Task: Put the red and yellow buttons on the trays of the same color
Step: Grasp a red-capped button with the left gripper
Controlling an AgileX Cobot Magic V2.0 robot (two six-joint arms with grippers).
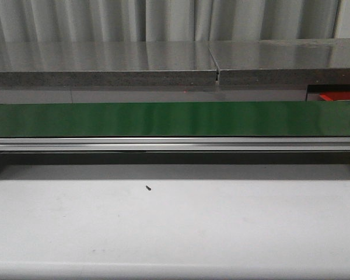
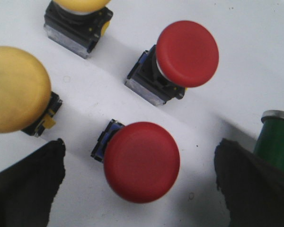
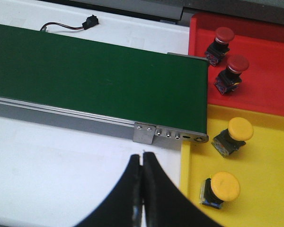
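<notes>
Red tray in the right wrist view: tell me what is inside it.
The red tray holds two red buttons, lying apart from each other. Its far right part runs out of frame, so anything there cannot be seen. The yellow tray adjoins it.

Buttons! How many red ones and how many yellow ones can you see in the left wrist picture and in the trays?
Red buttons: 4
Yellow buttons: 4
Green buttons: 0
Total: 8
</notes>
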